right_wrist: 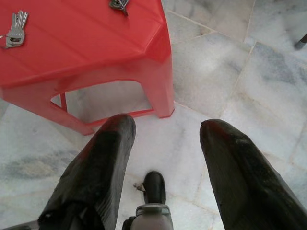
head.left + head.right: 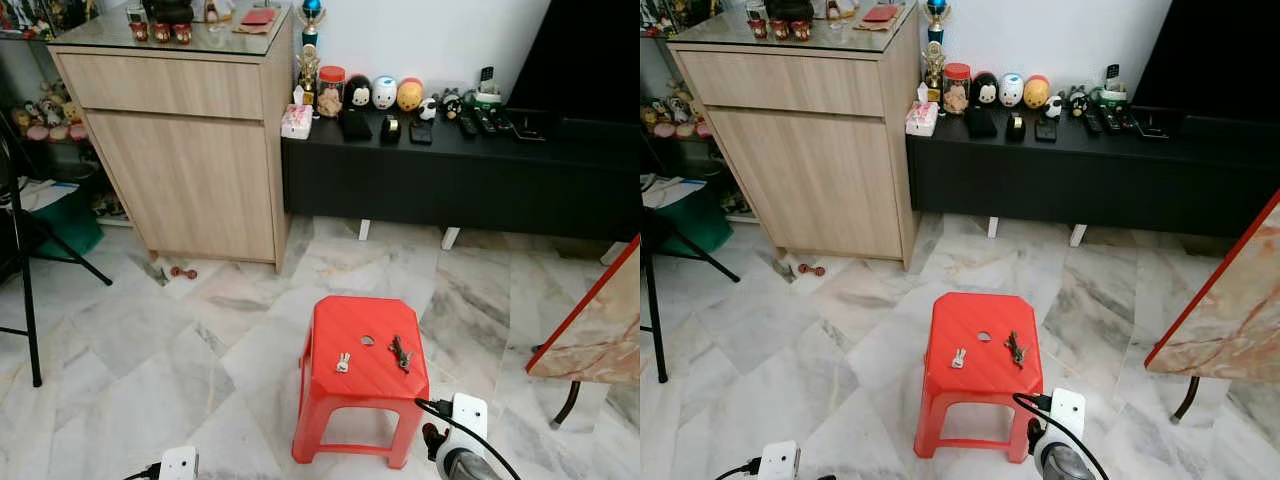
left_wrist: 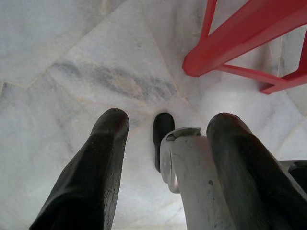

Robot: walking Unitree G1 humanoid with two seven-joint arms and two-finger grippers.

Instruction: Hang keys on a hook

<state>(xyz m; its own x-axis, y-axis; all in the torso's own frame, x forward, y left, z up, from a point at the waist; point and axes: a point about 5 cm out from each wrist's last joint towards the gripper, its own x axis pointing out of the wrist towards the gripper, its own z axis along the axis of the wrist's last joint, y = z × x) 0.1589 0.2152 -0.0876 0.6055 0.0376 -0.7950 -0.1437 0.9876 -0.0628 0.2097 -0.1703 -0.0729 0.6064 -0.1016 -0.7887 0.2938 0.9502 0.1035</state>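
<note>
A red plastic stool (image 2: pixel 362 330) stands on the marble floor in front of me. Two bunches of keys lie on its seat: a small silver bunch (image 2: pixel 343 362) toward my left and a darker bunch (image 2: pixel 401 353) toward my right. The right wrist view shows the stool (image 1: pixel 86 52), the silver keys (image 1: pixel 16 29) and the dark keys (image 1: pixel 118 5). My right gripper (image 1: pixel 165 158) hangs open, low beside the stool's near right corner, holding nothing. My left gripper (image 3: pixel 163 163) is open above the floor, left of the stool legs (image 3: pixel 240 43).
A wooden cabinet (image 2: pixel 185 150) stands at the back left, a low black TV console (image 2: pixel 450 170) with figurines at the back right. A folding chair leg (image 2: pixel 25 290) is at the left. A marble-patterned table edge (image 2: pixel 595 320) juts in at the right.
</note>
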